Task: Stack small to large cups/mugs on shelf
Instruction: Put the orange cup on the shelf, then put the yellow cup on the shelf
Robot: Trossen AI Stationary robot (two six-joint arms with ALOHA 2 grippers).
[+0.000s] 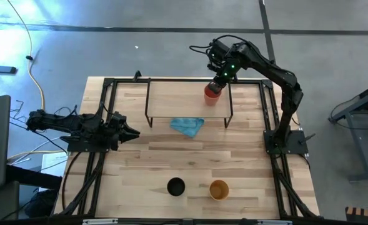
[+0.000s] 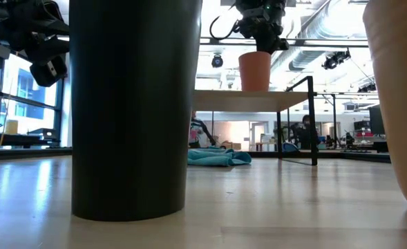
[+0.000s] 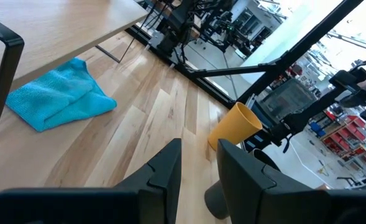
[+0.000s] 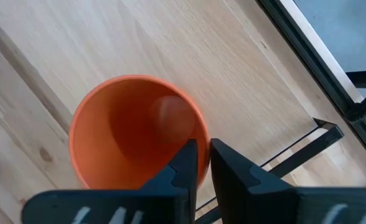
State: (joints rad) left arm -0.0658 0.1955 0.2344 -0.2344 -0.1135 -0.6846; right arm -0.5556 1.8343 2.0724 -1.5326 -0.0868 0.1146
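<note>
The red-orange cup [image 1: 212, 93] stands upright on the shelf [image 1: 171, 100], near its right end, and shows in the low view [image 2: 255, 71] on the board [image 2: 231, 100]. My right gripper [image 1: 220, 79] is above it, shut on its rim. The black cup [image 1: 176, 187] and the yellow-orange cup [image 1: 219, 189] stand side by side on the table near its near edge. My left gripper [image 1: 132, 132] waits over the table's left side with its fingers a little open [image 3: 199, 171], touching nothing. My right gripper [image 4: 199, 163] holds the red-orange cup by its rim [image 4: 202, 140], one finger [image 4: 184, 165] inside the cup and the other [image 4: 227, 171] outside. The fingers come from above, pointing down. The cup is upright with its base on the shelf board.
A light blue cloth [image 1: 188, 127] lies crumpled on the table at the shelf's near edge. The shelf's thin black legs [image 1: 228, 115] stand at its corners. A black frame runs along the table's left and right sides [image 1: 272, 112]. Bare tabletop [image 1: 171, 156] lies between cloth and cups.
</note>
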